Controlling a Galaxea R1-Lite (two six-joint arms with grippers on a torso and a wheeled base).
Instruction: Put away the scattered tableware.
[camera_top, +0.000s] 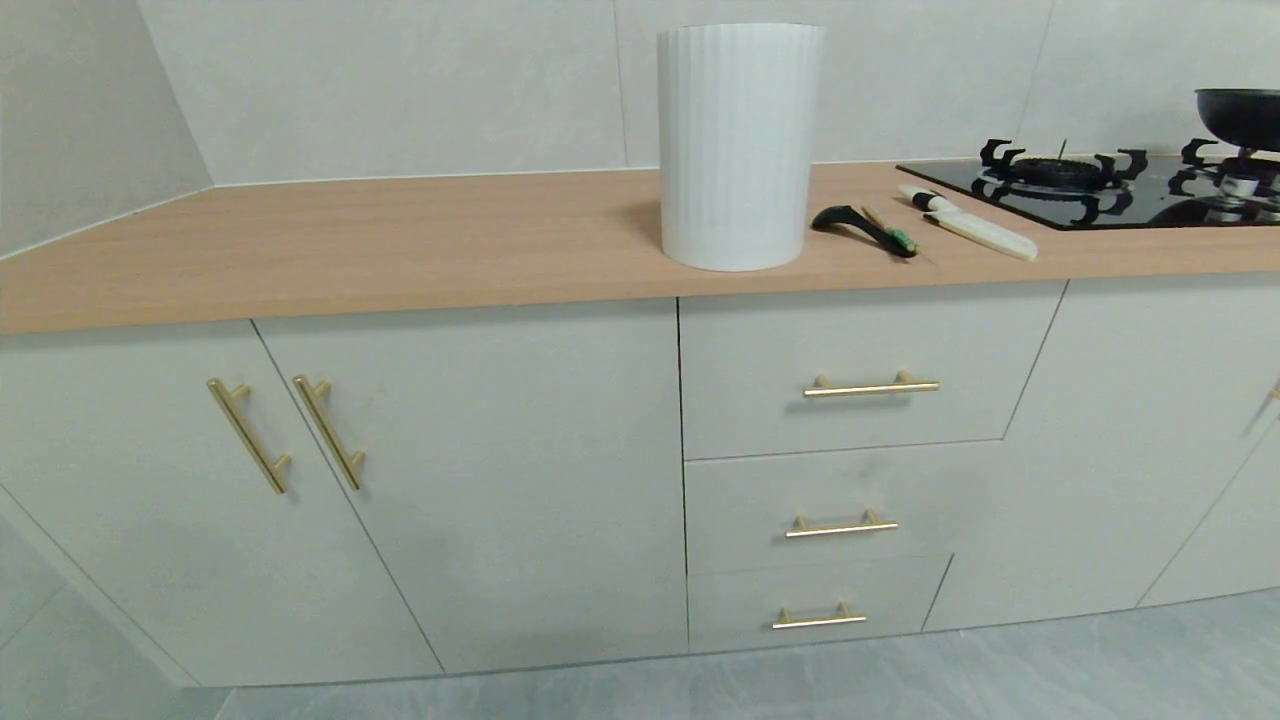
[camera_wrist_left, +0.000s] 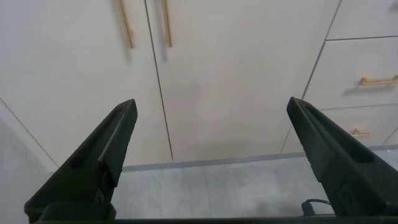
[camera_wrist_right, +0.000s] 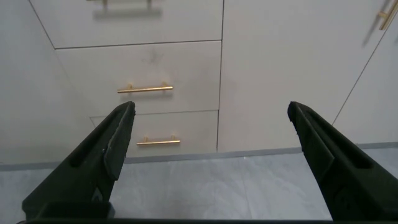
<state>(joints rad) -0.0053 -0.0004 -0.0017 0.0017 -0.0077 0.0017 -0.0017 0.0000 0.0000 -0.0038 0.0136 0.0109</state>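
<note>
While the left hand (camera_wrist_left: 211, 109) and right hand (camera_wrist_right: 211, 111) gape wide and empty, a hasty reach could nudge the black spoon (camera_top: 842, 218) or white knife (camera_top: 975, 229) off the countertop's (camera_top: 400, 240) front edge.

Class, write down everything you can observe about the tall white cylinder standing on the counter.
The white cylinder is tall, with fine vertical ribs all round its wall and a matte finish that looks like plastic or ceramic. It stands upright on the wooden countertop, near the front edge. Its top is seen edge-on, so whether it is open cannot be told. Nothing touches it; a black utensil lies just apart on its right.
</note>
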